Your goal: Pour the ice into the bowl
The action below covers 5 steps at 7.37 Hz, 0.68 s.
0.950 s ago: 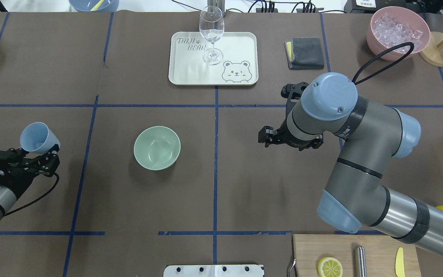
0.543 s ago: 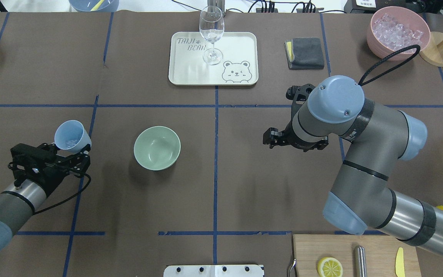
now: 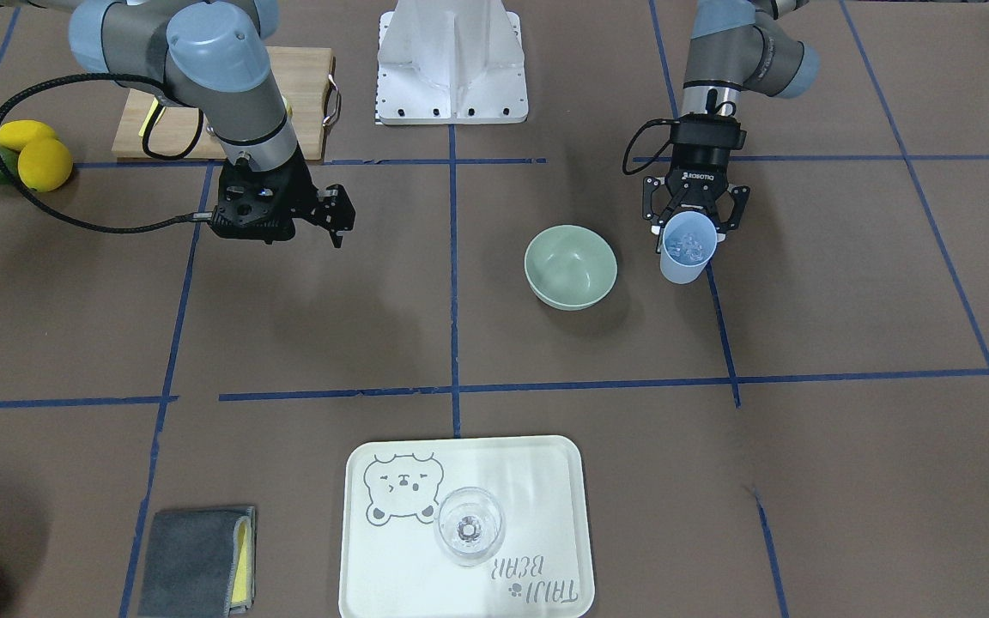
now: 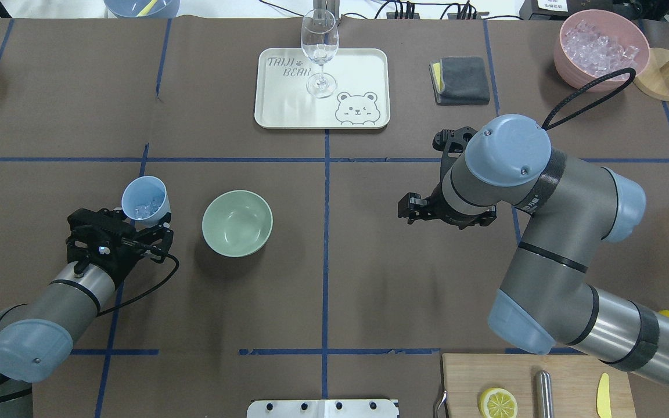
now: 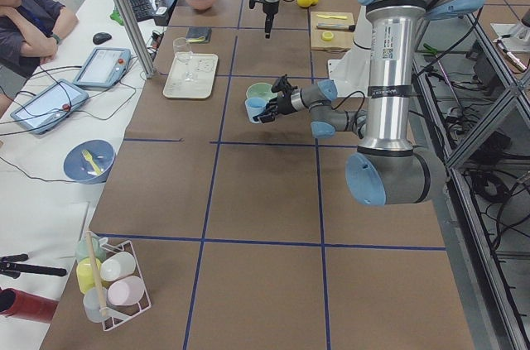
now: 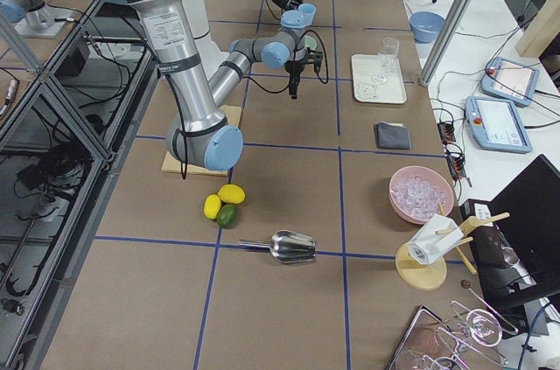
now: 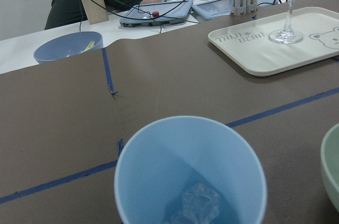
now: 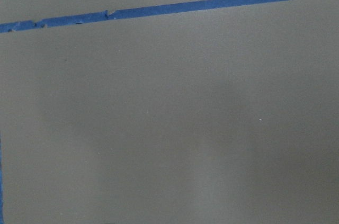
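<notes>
The pale sage-green bowl (image 4: 237, 223) stands empty on the brown table, also seen in the front view (image 3: 570, 266). My left gripper (image 4: 145, 219) is shut on a light blue cup (image 4: 146, 198), holding it nearly upright just left of the bowl and apart from it. A few clear ice cubes (image 7: 198, 203) lie in the cup's bottom and also show from the front (image 3: 683, 247). My right gripper (image 3: 340, 215) is open and empty, hovering over bare table well to the bowl's right in the overhead view.
A cream tray (image 4: 363, 64) holding a stemmed glass (image 4: 319, 52) lies beyond the bowl. A pink container of ice (image 4: 601, 49), a grey cloth (image 4: 462, 79) and a wooden stand (image 4: 662, 72) sit far right. A cutting board (image 4: 532, 383) is near right.
My left arm has carried the blue cup rightward, from the table's left edge to just beside the bowl. The right arm shifted slightly right, then held still.
</notes>
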Tool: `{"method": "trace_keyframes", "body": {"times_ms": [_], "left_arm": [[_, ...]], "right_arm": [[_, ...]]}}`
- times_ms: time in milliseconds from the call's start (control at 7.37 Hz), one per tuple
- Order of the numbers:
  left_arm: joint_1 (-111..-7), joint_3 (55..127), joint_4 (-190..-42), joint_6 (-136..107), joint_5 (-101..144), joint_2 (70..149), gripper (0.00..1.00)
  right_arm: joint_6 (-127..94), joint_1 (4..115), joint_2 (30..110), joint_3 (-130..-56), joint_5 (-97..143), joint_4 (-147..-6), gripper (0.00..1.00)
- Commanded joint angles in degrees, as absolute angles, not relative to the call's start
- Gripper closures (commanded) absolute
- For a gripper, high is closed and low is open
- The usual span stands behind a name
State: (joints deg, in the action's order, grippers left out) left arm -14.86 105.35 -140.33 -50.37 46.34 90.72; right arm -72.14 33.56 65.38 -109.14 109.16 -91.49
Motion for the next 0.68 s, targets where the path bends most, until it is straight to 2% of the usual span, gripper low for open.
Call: {"method": "trace_keyframes", "body": {"times_ms": [0, 543], "left_arm": [[-14.59, 104.42, -139.83, -48.27, 30.95, 92.46, 1.00], [-13.46, 103.28, -139.83, -30.62, 24.36, 92.81, 1.00]], "right_arm": [[-72.16, 33.75, 65.30, -109.07, 109.16, -91.49, 0.00], [-72.42, 33.75, 65.30, -109.16, 109.16, -90.97, 0.00]]}}
